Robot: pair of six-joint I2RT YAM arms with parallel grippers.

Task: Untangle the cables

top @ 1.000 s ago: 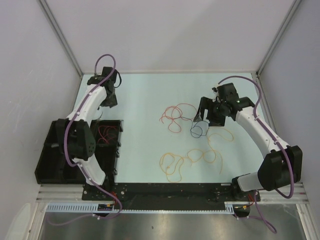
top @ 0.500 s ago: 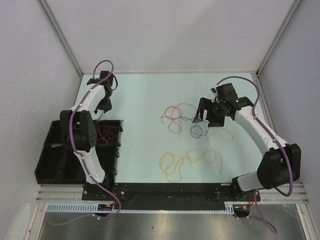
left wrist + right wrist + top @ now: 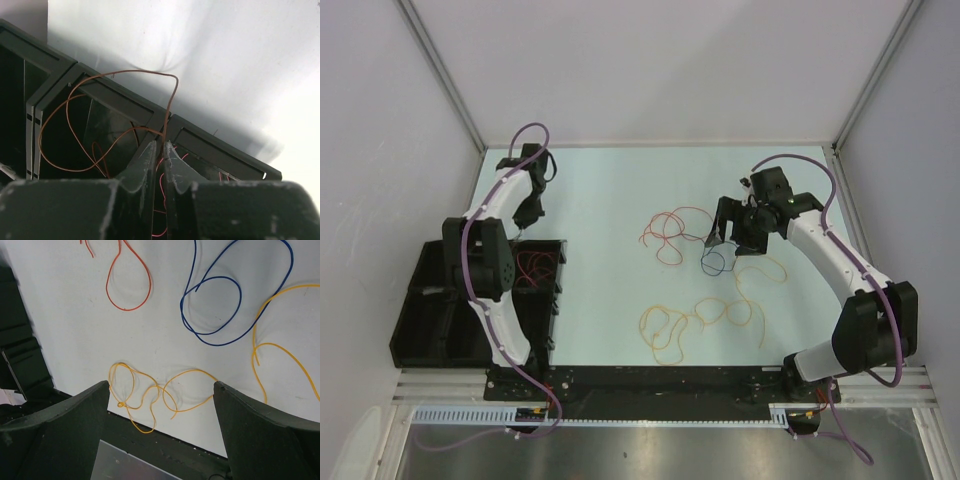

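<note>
Our left arm now sits folded nearer the bin (image 3: 200, 142), and the left fingers (image 3: 142, 167) are drawn almost together on the brown cable (image 3: 172, 95) looping over its rim. The right fingers (image 3: 60, 435) hang wide apart above the blue cable (image 3: 215, 277) and yellow cable (image 3: 190, 370) on the tabletop (image 3: 75, 325). If we lift, that loop could snag on the divider, or the thin wire could slip free.

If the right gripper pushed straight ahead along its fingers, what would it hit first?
Probably the yellow-orange cable, whose small loops lie on the table between the open right gripper's fingers in the wrist view; depth is unclear.
</note>
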